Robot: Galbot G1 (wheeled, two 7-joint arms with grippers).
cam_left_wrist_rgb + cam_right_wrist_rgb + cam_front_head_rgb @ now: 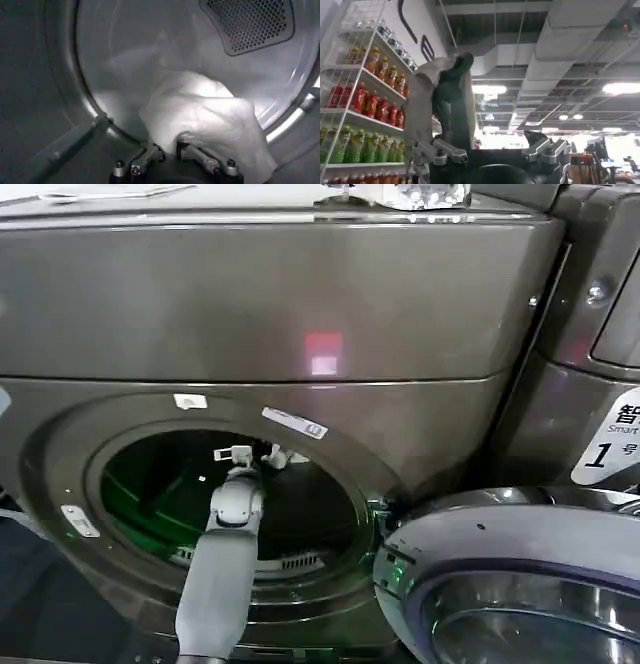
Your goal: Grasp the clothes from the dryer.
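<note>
Your left end effector (pixel 170 150) is inside the dryer (pixel 300 314) drum, fingers nearly closed on the near fold of the whitish cloth (pixel 200 115), which lies on the drum floor against the back wall. It looks light, limp and likely to slip (pinch a thick gathered fold, not a thin edge). Your right end effector (pixel 490 150) is raised outside, spread open, a green-and-pale shape upright behind one finger.

Open door (pixel 520 584) cut off below
</note>
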